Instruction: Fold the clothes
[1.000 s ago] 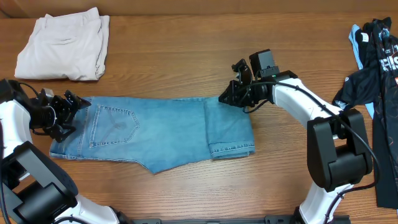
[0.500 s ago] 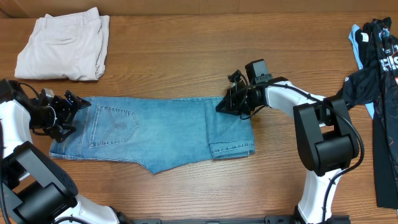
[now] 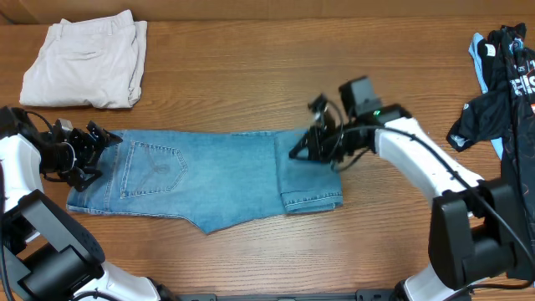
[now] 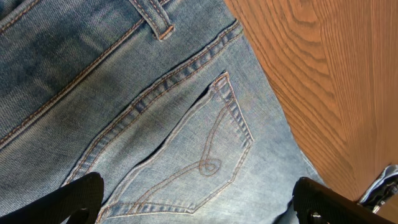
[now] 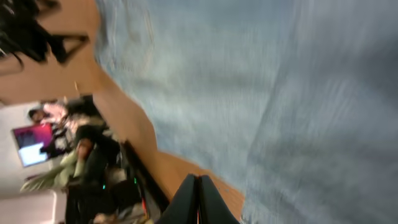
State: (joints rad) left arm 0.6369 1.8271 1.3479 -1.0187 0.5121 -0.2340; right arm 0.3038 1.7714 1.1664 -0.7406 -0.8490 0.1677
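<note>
While left jaws gape over the jeans [image 3: 209, 176] waist, right jaws sit pressed together above the legs.

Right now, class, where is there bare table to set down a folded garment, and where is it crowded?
Free: the broad bare table strip between the cream trousers and the black garment, beyond the jeans; also the near strip in front of the jeans. Crowded: both jeans ends, where the left gripper and right gripper sit.

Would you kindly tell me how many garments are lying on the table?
3: cream trousers folded at the far-left corner, jeans spread at centre, black garment at the right edge, possibly hiding more.
</note>
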